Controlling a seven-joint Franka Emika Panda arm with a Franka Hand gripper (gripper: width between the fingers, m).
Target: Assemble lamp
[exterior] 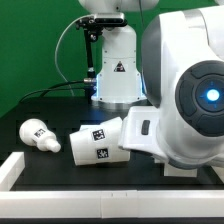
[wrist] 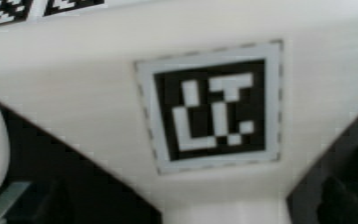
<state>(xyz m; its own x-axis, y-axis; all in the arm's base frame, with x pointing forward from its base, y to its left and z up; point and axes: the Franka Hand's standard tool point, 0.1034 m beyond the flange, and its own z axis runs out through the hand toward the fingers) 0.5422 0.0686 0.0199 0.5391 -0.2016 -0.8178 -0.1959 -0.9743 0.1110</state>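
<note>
— White, glossy moulded plastic fills most of it. The robot arm (exterior: 185, 100) is the biggest thing: fat rounded shells and a round joint cap lit blue at its centre.

— And the lamp parts?

— The shade (exterior: 95, 142) is next in size. It is a hollow tapered white cone lying on its side near the middle of the table (exterior: 40, 105), narrow end toward the exterior view's left, wide mouth at the arm. It has a matte finish and square black-and-white tags on its wall. The bulb (exterior: 38, 134) is smaller, with a round head on a ribbed neck. It also lies on its side, well apart from the shade, to the exterior view's left.

— Is the gripper (wrist: 167, 200) holding the shade?

— No. In the wrist view the lamp base and one tag (wrist: 211, 105) fill the frame, and the dark fingers (wrist: 345, 185) stand on either side.

— The surface and the room?

— The tabletop is flat matte black, with a white rail (exterior: 60, 185) along the near edge. Behind it hangs a plain green backdrop (exterior: 30, 40).
</note>
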